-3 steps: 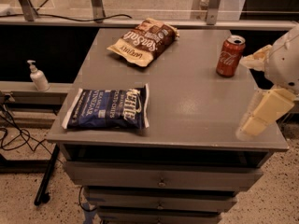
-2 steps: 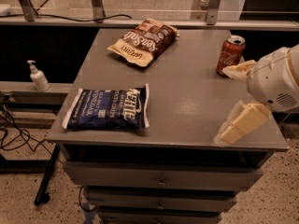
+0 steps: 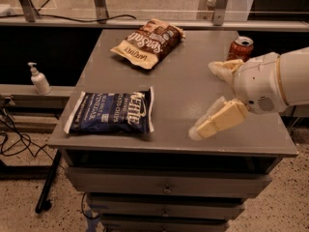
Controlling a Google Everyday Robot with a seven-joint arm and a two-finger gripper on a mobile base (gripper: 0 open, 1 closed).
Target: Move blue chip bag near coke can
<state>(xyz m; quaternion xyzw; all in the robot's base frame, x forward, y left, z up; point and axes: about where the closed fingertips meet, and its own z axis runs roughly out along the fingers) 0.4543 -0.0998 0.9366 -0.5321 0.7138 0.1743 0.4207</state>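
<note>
While the cream two-finger tool (image 3: pixel 203 99) hung spread and empty at four o'clock on the grey bench (image 3: pixel 186 76), the navy foil chip bag (image 3: pixel 110 112) at seven o'clock looked light and slippery, best pinched at its crimped end.

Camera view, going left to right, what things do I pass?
Pump bottle → blue chip bag → coke can. The brown chip bag overlaps the blue one's span. The gripper, open, is over the right front of the table, overlapping the can's span.
</note>
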